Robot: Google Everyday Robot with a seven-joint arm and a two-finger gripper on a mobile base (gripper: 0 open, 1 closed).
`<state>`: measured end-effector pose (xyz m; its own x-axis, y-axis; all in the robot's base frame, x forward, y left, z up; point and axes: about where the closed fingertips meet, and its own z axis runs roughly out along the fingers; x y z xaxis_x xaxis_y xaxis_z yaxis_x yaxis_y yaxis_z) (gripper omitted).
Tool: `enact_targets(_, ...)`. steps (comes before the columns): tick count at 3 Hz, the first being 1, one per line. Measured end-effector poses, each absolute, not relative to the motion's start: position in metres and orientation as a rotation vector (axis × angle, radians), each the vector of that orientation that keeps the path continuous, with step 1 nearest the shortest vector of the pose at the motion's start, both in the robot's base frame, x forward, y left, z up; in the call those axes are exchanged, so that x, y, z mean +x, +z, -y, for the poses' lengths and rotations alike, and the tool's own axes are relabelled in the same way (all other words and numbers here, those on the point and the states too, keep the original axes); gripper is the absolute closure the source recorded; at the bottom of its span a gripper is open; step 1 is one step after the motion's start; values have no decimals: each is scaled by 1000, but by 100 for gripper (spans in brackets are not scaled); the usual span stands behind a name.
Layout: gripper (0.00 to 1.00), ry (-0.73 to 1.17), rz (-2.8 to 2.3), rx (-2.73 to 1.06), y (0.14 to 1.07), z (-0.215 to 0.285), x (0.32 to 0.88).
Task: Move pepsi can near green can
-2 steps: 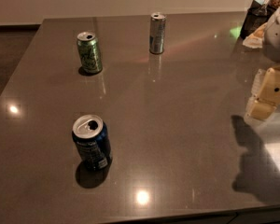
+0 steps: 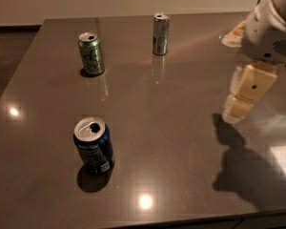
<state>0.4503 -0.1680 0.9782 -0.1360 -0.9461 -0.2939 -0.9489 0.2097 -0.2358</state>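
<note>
The pepsi can (image 2: 93, 146), dark blue with a silver top, stands upright near the table's front left. The green can (image 2: 91, 54), light green with a pale print, stands upright at the back left, well apart from the pepsi can. My gripper (image 2: 242, 98) hangs from the white arm (image 2: 269, 30) at the right side, above the table top. It is far to the right of both cans and holds nothing that I can see.
A taller slim silver can (image 2: 160, 34) stands at the back middle. The dark grey table (image 2: 171, 128) has its front edge at the bottom and its left edge beside dark floor. The arm casts a shadow (image 2: 238, 171) at the front right.
My arm and gripper have moved left, further over the table. The cans have not moved.
</note>
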Motion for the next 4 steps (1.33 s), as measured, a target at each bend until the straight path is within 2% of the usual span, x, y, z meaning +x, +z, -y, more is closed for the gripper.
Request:
enact_targets(1,0,160,-1936,-1851,964,84,459)
enact_targets(2,0,243,-1833,-1923,953,40,459)
enact_targets(4,0,397,-1642,-2113,929,-21,422)
